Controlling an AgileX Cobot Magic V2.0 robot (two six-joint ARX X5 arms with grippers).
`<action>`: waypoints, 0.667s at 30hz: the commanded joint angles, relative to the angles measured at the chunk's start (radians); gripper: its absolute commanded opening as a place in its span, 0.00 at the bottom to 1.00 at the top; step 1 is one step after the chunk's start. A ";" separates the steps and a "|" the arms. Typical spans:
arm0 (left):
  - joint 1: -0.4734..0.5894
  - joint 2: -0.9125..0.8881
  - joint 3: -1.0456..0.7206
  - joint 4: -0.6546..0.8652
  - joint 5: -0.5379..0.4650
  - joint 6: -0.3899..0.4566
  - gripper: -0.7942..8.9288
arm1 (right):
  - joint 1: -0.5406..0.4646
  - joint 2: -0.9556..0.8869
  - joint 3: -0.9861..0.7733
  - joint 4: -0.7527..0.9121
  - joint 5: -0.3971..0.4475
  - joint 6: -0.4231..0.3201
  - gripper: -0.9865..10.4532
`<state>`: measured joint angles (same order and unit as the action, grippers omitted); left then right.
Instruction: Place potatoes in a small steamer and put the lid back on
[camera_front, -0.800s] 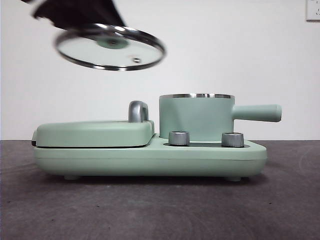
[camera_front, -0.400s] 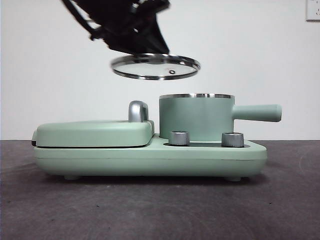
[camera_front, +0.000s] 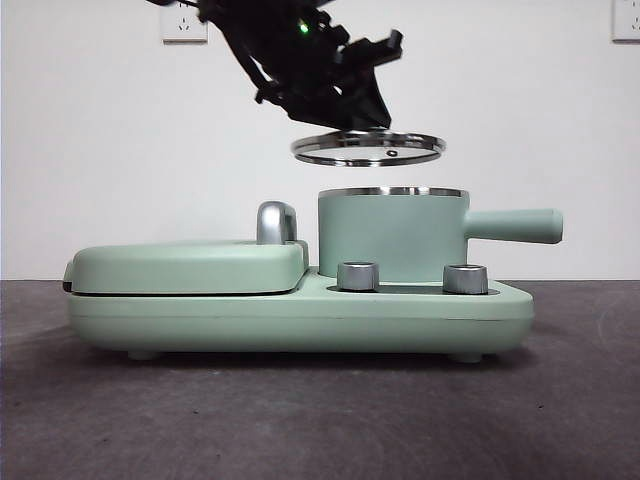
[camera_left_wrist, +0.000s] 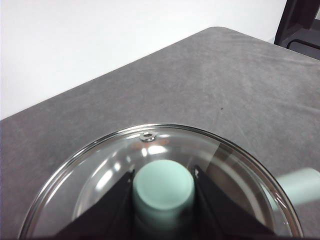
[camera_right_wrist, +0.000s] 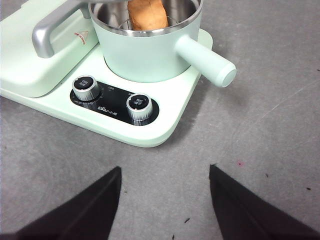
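Two arms in play. Left gripper (camera_front: 352, 118) up high, dark against the wall in the front view, jaws clamped on the mint-green knob (camera_left_wrist: 163, 188) of the lid (camera_front: 369, 148). Glass disc with steel rim hanging in the air, nearly level, directly above the small steamer (camera_front: 392, 235) but apart from its rim, set a little off-centre toward the griddle side. Same grip in the left wrist view: left gripper (camera_left_wrist: 163, 200) with a black jaw on either side of the knob, lid (camera_left_wrist: 100, 170) spread beneath it, small steel vent hole near its far edge, grey table (camera_left_wrist: 200, 85) beyond.

Right gripper (camera_right_wrist: 165, 200) waiting well back from the appliance, jaws spread wide over bare grey table, holding nothing. Seen from there: small steamer (camera_right_wrist: 150, 55) seated on the mint-green base (camera_right_wrist: 165, 127), straight side handle (camera_right_wrist: 207, 60) sticking out past the base edge. Potato (camera_right_wrist: 147, 13) inside the pot, orange-brown, resting on the steel interior, only partly visible under the frame edge. Two steel dials (camera_right_wrist: 138, 106) on a black panel in front of the pot. Flat griddle cover (camera_front: 190, 266) closed beside the pot, its steel handle (camera_front: 277, 222) rising between cover and pot.
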<state>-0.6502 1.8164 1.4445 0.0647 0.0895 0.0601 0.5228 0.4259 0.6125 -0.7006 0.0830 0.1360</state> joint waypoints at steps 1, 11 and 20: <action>-0.008 0.055 0.071 0.033 0.015 0.008 0.09 | 0.005 0.003 0.003 -0.003 0.005 0.010 0.32; -0.008 0.130 0.092 0.103 0.031 0.010 0.09 | 0.005 0.003 0.003 -0.011 0.005 0.009 0.32; -0.008 0.140 0.092 0.112 0.047 0.010 0.09 | 0.005 0.003 0.003 -0.011 0.024 0.009 0.32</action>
<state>-0.6502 1.9381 1.5009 0.1410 0.1307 0.0605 0.5228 0.4259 0.6125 -0.7185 0.1024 0.1360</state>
